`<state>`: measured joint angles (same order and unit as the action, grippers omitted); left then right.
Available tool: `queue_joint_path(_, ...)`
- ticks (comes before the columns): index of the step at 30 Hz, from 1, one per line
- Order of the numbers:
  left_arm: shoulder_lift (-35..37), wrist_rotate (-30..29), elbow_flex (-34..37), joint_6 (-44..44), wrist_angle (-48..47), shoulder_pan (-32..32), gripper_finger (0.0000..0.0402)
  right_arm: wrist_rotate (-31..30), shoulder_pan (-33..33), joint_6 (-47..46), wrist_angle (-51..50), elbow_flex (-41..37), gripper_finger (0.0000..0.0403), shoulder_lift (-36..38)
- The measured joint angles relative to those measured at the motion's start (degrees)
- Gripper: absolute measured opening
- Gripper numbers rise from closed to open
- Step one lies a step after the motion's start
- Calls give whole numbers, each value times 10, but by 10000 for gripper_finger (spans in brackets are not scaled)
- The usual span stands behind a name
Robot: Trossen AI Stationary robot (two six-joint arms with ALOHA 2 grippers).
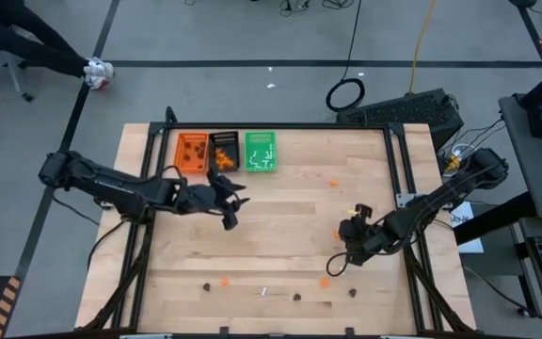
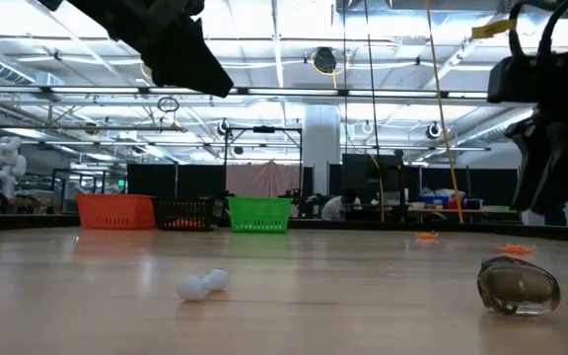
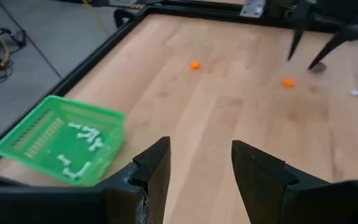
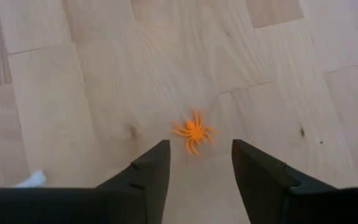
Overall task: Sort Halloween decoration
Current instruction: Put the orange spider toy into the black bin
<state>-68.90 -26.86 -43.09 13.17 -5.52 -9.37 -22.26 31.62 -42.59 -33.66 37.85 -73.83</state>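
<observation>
The left gripper [image 1: 231, 218] hangs above the counter [image 1: 290, 235] just in front of the three trays, its jaws parted and empty. The green tray [image 3: 55, 138] holds small white bones [image 3: 86, 134]; the orange tray [image 1: 192, 153] and black tray [image 1: 224, 151] beside it hold dark and orange pieces. The right gripper [image 4: 194, 163] hovers low on the counter's right side, jaws apart with nothing between them, directly over an orange spider [image 4: 193, 132] lying on the wood. More trinkets lie scattered along the near edge, among them a white bone [image 2: 203, 284] and a dark brown piece [image 2: 518, 285].
</observation>
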Motion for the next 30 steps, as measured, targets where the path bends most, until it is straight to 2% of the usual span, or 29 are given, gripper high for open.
queue_joint_path(4,-26,-1,0,0,24,-14,170,0,0,1,4,0,166,-18)
queue_joint_path(11,-62,-1,0,1,53,-31,170,0,-1,2,14,0,152,-59)
queue_joint_path(20,-69,-2,0,0,75,-38,170,0,-1,-2,34,0,131,-101)
queue_joint_path(24,-69,-2,0,0,77,-38,170,3,-7,-4,42,0,98,-104)
queue_joint_path(30,-69,-3,0,0,77,-38,170,24,-20,17,49,1,14,-104)
